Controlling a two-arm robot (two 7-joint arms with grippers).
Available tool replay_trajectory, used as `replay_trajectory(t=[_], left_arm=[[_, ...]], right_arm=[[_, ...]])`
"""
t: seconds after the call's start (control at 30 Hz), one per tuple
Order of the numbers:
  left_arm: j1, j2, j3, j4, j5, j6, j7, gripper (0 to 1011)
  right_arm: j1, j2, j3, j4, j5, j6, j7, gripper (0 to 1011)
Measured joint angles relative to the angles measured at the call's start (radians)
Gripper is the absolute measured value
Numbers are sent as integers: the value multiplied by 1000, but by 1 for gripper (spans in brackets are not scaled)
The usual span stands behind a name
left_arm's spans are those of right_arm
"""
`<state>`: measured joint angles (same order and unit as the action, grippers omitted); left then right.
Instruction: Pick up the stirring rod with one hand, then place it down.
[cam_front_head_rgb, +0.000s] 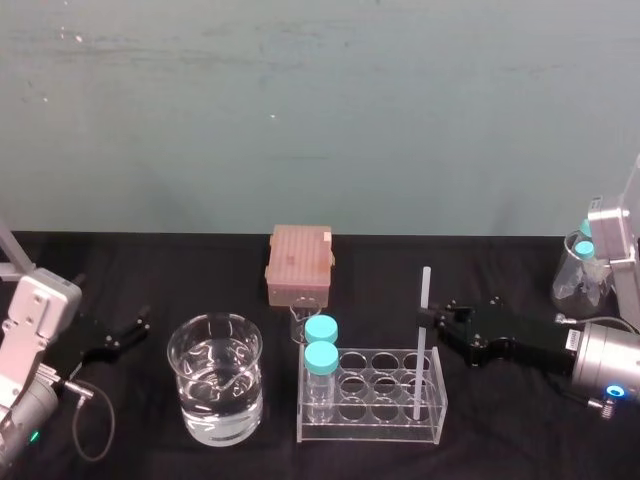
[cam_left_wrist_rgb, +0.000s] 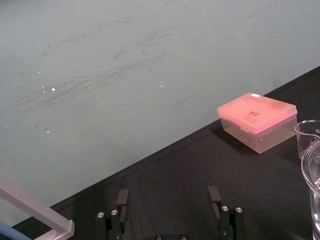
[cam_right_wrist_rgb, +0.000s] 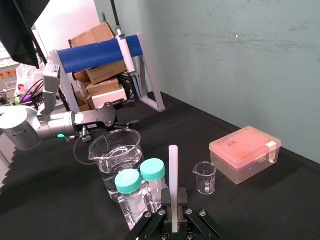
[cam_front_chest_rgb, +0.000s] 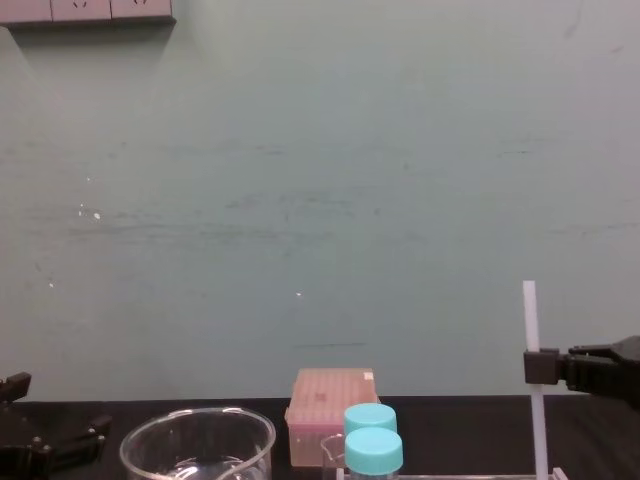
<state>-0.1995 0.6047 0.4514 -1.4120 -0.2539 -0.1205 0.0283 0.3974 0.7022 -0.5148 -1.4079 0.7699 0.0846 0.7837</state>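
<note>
The stirring rod (cam_front_head_rgb: 423, 295) is a thin white rod standing upright, its lower end inside the right column of the clear tube rack (cam_front_head_rgb: 372, 432). My right gripper (cam_front_head_rgb: 428, 322) comes in from the right and is shut on the rod about a third of the way down. From the right wrist, the rod (cam_right_wrist_rgb: 173, 167) rises straight up between the closed jaws of the right gripper (cam_right_wrist_rgb: 173, 202). The chest view has the rod (cam_front_chest_rgb: 530, 315) clamped by the right gripper (cam_front_chest_rgb: 540, 366). Over the table's left side my left gripper (cam_front_head_rgb: 135, 325) is parked, and in its own wrist view the left gripper (cam_left_wrist_rgb: 169, 197) is open and holds nothing.
Two blue-capped bottles (cam_front_head_rgb: 321, 345) stand at the rack's left end. A large glass beaker (cam_front_head_rgb: 215, 385) of water sits left of the rack. Behind are a small empty beaker (cam_front_head_rgb: 304, 318) and a pink tip box (cam_front_head_rgb: 299, 262). A flask (cam_front_head_rgb: 580, 272) stands at the far right.
</note>
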Motion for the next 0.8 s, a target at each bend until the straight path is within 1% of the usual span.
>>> replay_trajectory(t=[0.8], left_arm=[[0, 0, 0, 0, 0, 0, 0, 1005]], right_arm=[[-10, 3, -9, 3, 8, 4, 3, 61]])
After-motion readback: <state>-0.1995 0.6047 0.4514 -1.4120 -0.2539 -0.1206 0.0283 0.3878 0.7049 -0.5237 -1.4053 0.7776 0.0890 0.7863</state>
